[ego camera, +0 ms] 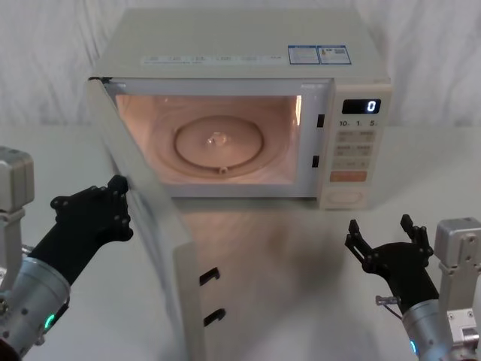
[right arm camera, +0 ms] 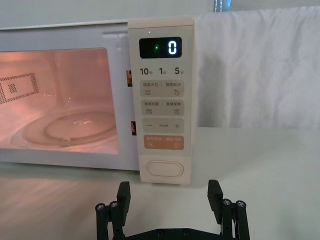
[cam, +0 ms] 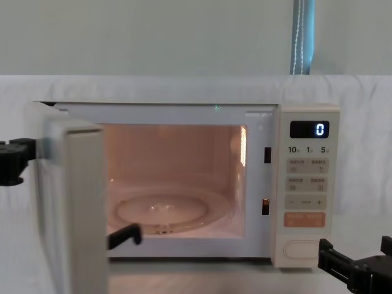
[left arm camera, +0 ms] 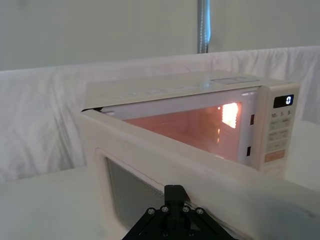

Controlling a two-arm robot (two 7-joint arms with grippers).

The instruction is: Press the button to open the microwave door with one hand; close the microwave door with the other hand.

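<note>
The microwave door [ego camera: 150, 226] stands wide open at the head view's left, our left claw [ego camera: 113, 203] closed against its outer face. We should push steadily near the free edge. Lower right, our right claw [ego camera: 387, 241] waits open below the button [ego camera: 346, 196].

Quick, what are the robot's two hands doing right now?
Left gripper: against the open microwave door; fingers cannot be told.
Right gripper: open, empty, before the button.
</note>
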